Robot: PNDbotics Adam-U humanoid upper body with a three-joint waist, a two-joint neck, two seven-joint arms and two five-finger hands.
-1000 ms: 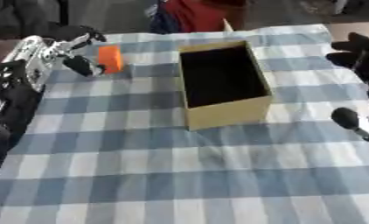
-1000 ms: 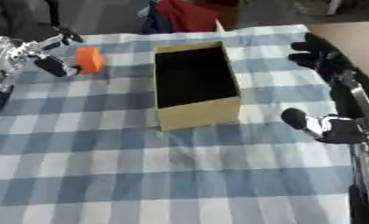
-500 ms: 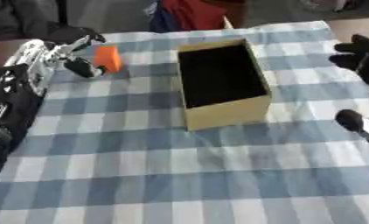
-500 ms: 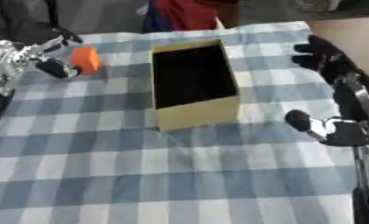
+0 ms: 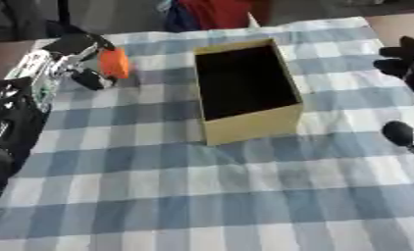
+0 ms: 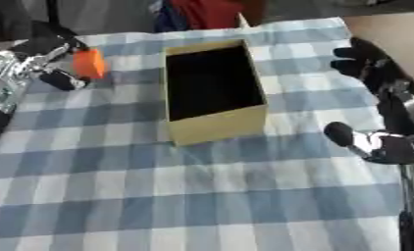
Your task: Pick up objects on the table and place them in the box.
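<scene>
A small orange block (image 5: 114, 63) sits at the table's far left, between the dark fingers and thumb of my left hand (image 5: 71, 62), which comes in from the left edge. An open tan cardboard box (image 5: 249, 125) stands upright in the middle of the table, its inside dark and seemingly empty. The block is left of the box, about a hand's width from its wall. My right hand (image 6: 375, 73) hovers at the right edge with fingers spread and thumb out, holding nothing.
A blue and white checked cloth (image 5: 202, 196) covers the table. Something red (image 5: 215, 12) and dark shapes lie beyond the far edge. The brown table edge (image 6: 391, 29) shows at the far right.
The whole picture has shifted slightly left, so the camera moved. The left hand has come down around the orange block, not yet holding it; the right hand has not moved.
</scene>
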